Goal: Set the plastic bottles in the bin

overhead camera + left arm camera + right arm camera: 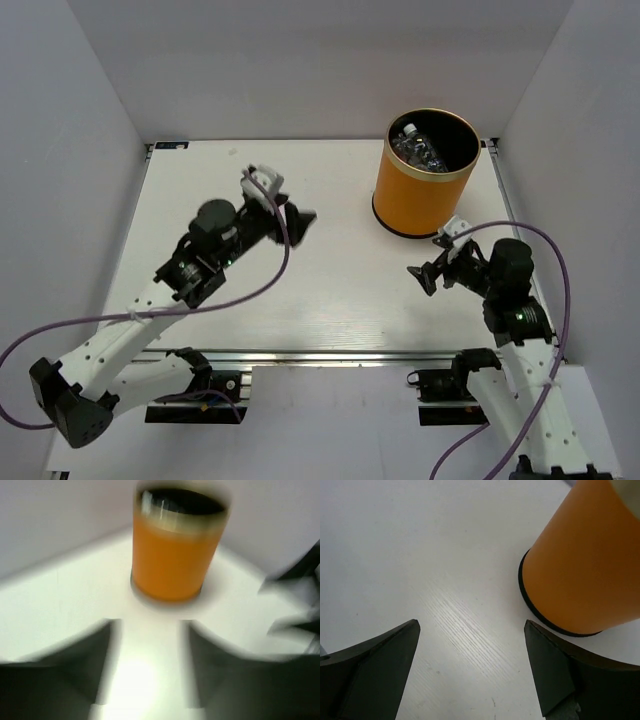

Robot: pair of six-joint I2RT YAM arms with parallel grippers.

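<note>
1. Bin (412, 195): tall orange cylinder with a gold rim, upright at the far right of the table (330, 290).
2. Plastic bottles (420, 150): clear plastic shows inside the bin, lying against its dark interior, one pale cap near the rim. Count and label colours can't be told from the top view.
3. No bottle shows on the table in any view, so the task looks done or nearly done.
4. Left gripper (297, 222): mid-table, left of the bin and apart from it. The wrist view is blurred, but the two fingers stand spread with bare table between them, nothing held.
5. Right gripper (420, 275): just in front of the bin's base, not touching. The wrist view shows the fingers wide apart and empty, with the bin wall up on the right.
6. Handling, as a judgement: the bottles look small, light and thin-walled. They are likely to dent under a hard squeeze, slick on the smooth sides and prone to roll when lying down.
7. Best hold, as a judgement: across the middle of the body with moderate force, or near the neck and cap where the plastic is stiffer. Release above the rim.
8. The bin looks rigid and stable, but a knock at the rim could tip it.
</note>
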